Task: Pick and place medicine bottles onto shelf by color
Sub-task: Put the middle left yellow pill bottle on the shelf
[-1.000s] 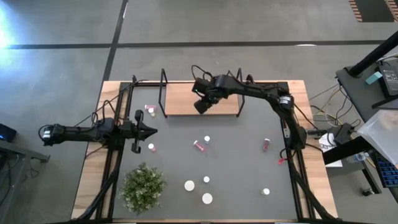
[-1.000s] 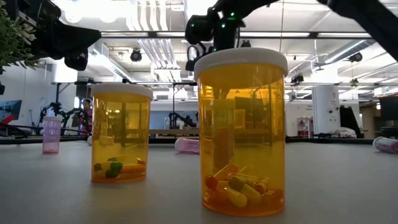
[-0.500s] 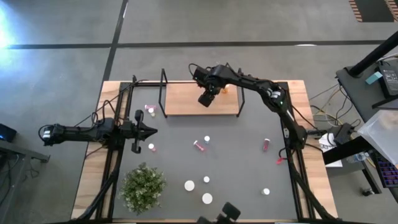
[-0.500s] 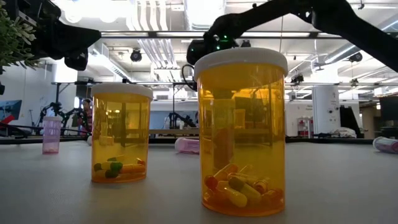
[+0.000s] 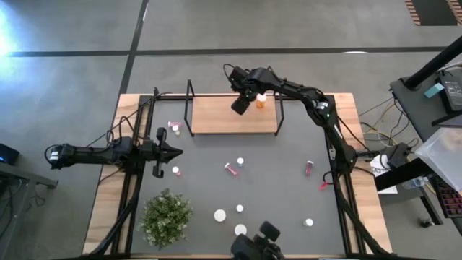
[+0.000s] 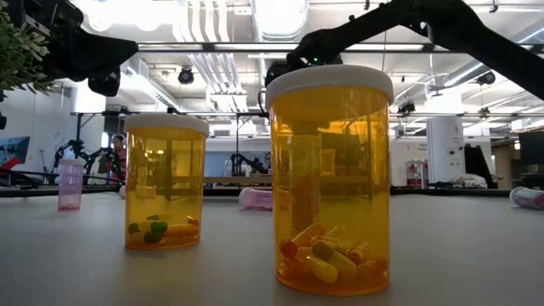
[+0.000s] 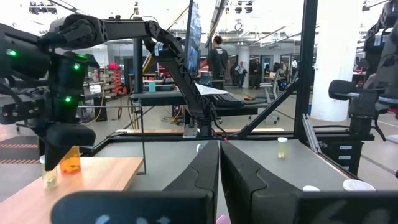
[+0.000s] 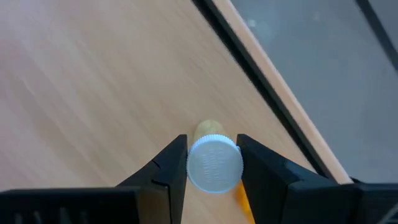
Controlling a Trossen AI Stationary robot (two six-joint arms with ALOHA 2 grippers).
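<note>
My right gripper [image 8: 213, 163] reaches over the far right part of the wooden shelf [image 5: 216, 115] and is shut on a small pale bottle with a white cap [image 5: 260, 99]. This bottle also shows in the left wrist view [image 7: 70, 164]. My left gripper [image 5: 175, 151] is shut and empty, and waits level above the mat's left side. Small pink and white-capped bottles are spread over the mat: one pink bottle [image 5: 173, 126] lies left of the shelf, and two more [image 5: 232, 168] [image 5: 310, 167] lie on their sides. My right gripper pinches the pale bottle's white cap [image 8: 214, 165] by its sides between the two fingers [image 8: 176, 163]. The fingers come from above, pointing down. The bottle is upright, with its base down at the shelf board [image 7: 93, 171]. I cannot tell whether it stands on the board.
A green potted plant [image 5: 167, 217] stands near left. Several white-capped bottles [image 5: 220, 215] stand along the near side; two large orange ones [image 6: 330, 178] [image 6: 166, 183] fill the low view. Black wire frames [image 5: 190, 108] close the shelf's ends. A dark shape [image 5: 256, 244] shows at the near edge.
My right gripper has gone toward the table's far edge and a little to the right over the shelf. The orange bottle, hidden under it a second ago, now shows by the shelf's far right corner. A dark shape has come in at the near edge.
</note>
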